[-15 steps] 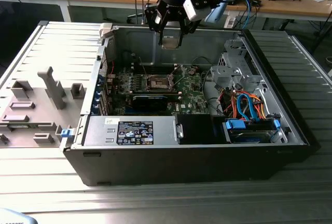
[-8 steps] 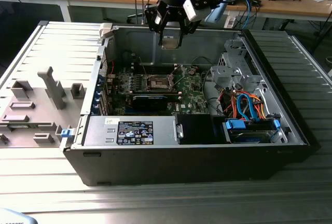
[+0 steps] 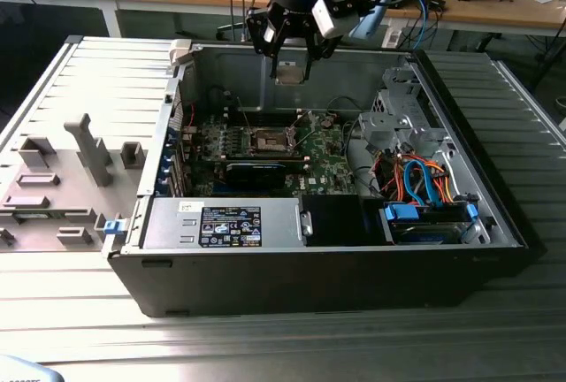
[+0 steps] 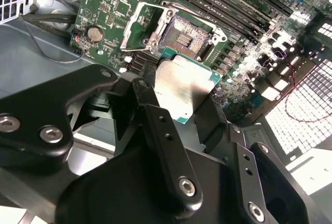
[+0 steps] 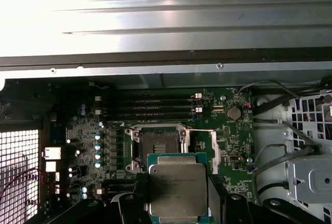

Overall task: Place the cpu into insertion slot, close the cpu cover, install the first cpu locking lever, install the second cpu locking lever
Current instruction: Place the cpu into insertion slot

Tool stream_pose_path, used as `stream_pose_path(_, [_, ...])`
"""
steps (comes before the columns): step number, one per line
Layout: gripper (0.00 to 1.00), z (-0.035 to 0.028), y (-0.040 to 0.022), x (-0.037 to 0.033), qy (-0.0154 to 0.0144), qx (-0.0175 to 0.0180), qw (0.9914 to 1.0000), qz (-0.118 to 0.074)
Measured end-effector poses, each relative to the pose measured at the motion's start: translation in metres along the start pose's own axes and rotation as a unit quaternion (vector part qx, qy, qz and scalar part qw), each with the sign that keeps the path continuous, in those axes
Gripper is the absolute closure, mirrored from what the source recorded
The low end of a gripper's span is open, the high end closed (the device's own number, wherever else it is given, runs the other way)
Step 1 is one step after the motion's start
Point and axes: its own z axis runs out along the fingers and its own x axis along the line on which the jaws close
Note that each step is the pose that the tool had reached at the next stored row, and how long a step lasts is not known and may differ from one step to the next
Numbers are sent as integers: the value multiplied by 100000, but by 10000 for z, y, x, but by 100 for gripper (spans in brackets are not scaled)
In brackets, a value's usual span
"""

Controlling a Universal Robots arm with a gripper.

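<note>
The first step is in hand. The end effector [image 3: 292, 62] pinches the cpu [image 4: 184, 92] by two opposite edges and holds it high over the green circuit board [image 5: 231, 136] inside the open computer case [image 3: 309, 280]. The insertion slot [image 5: 157, 149] lies bare, well below the chip. The cpu cover [image 5: 212, 154] stands swung open beside the slot. Seating probably calls for squaring the chip's edges to the socket and lowering it gently, without tilt.
</note>
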Motion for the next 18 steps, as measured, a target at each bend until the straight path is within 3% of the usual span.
stream_pose_path(18, [46, 43, -3, -1, 6, 5, 100000, -1])
